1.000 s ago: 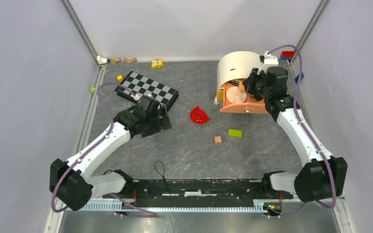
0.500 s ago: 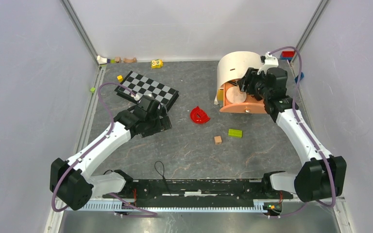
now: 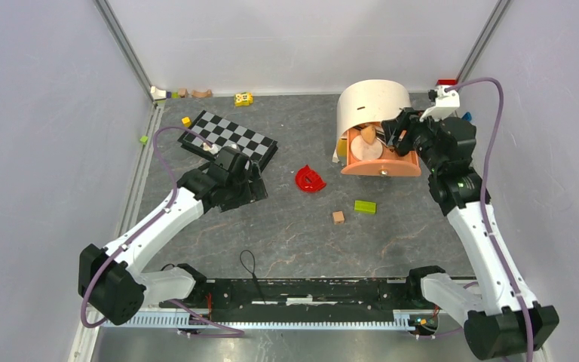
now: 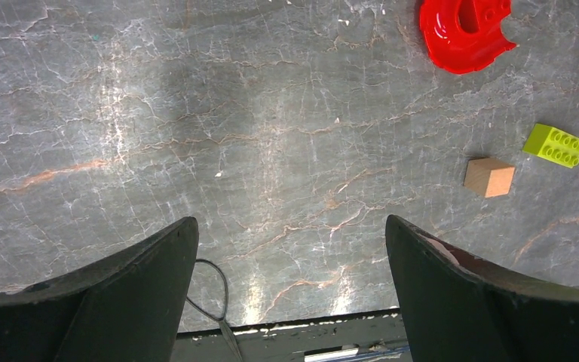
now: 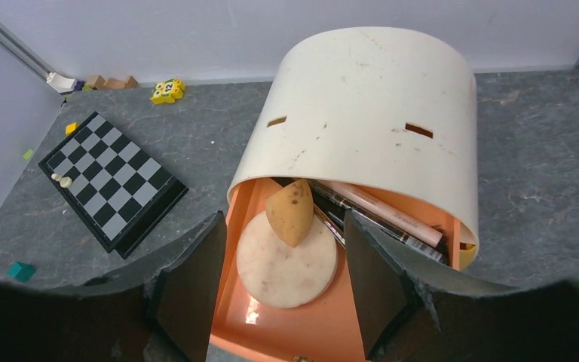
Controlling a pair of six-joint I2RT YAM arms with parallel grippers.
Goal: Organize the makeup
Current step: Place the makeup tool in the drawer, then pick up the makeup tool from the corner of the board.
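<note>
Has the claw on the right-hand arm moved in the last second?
Yes. The right gripper has pulled back toward the right, away from the cream cover, which has stayed where it was. Its jaws now stand open and empty.

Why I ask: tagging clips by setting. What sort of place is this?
Probably a robot lab test cell: plain white walls enclose a grey table, two robot arms are bolted at its edge, and a chessboard lies near a makeup organizer.
</note>
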